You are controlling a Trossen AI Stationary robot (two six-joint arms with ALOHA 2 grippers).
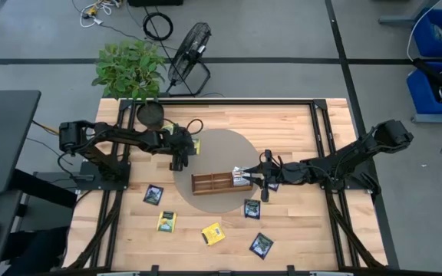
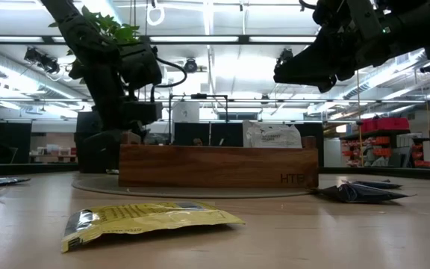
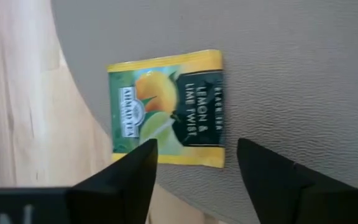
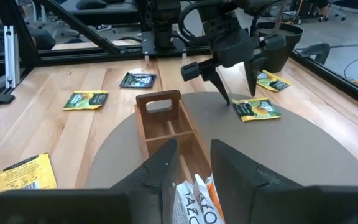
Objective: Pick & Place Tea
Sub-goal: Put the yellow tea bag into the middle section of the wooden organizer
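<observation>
— On the grey mat, at about ten o'clock from the wooden tray, what sat under the left gripper?

— A lemon-and-lime sachet lay flat there, close to the mat's edge; the left gripper hovered above it with its fingers spread wide and nothing between them; it touched nothing.

— And the right gripper?

— It hung at the tray's three o'clock end, its fingers narrowly parted well above a white-and-orange sachet, which stood on edge over the end compartment; whether that sachet was fully seated, the views did not settle.

— Where was the rest of the tea?

— Loose sachets lay on the bare wood from five to eight o'clock of the tray: a yellow sachet near six, a dark sachet toward five, another dark one toward eight.

— How would such a sachet handle?

— By the look of it, very light, thin and limp; foil-paper, likely slick, so it would slide rather than lift under a glancing touch; it would crease but scarcely break.

— So where to take hold?

— Probably across one sealed edge, with a fingertip pressed down on each side of it so the border buckled up into the pinch; the mat's textured face seemed to offer more friction than the wood; a grip at the middle would likely find nothing to close on.
</observation>
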